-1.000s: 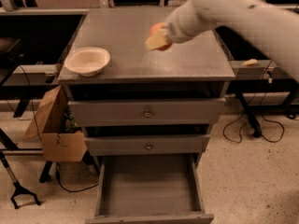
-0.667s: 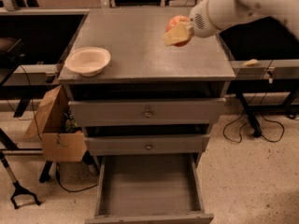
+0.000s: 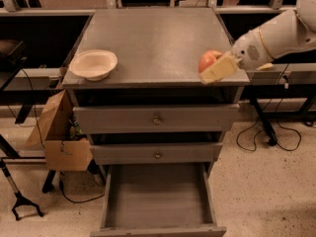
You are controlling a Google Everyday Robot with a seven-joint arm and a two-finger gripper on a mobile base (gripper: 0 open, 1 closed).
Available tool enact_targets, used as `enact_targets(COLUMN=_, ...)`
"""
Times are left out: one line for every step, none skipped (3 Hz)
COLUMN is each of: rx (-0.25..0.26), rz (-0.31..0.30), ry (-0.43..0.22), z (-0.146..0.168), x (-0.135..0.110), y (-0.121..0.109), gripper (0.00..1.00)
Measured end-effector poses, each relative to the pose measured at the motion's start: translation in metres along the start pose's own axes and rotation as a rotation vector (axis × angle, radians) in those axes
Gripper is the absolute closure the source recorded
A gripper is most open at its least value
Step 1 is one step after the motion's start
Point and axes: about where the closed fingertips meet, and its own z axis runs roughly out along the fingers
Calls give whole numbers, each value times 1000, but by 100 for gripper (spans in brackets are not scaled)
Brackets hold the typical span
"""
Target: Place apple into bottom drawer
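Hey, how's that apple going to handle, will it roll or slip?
The apple is round, so it would probably roll if set loose on the cabinet top. Its skin looks smooth, so it may slip in the end effector gripping it near the top's front corner.

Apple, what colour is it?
The apple is orange-red in the camera view; the tool holds it over the cabinet, front right.

I see the apple (image 3: 207,59), round and orange-red, clamped in the gripper (image 3: 214,65) at the front right corner of the cabinet top (image 3: 153,38); I cannot tell whether it touches the surface. The bottom drawer (image 3: 157,220), a deep grey tray, stands pulled out well below it.
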Motion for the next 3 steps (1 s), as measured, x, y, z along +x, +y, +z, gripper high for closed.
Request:
enact_targets(rx=-159, rz=-47, ry=189, z=44, x=93, y=20, gripper=100)
enact_targets(rx=-160, rz=-39, ry=182, z=50, x=90, y=22, gripper=100)
enact_targets(rx=-142, rz=39, ry=135, z=63, x=103, y=36, gripper=100)
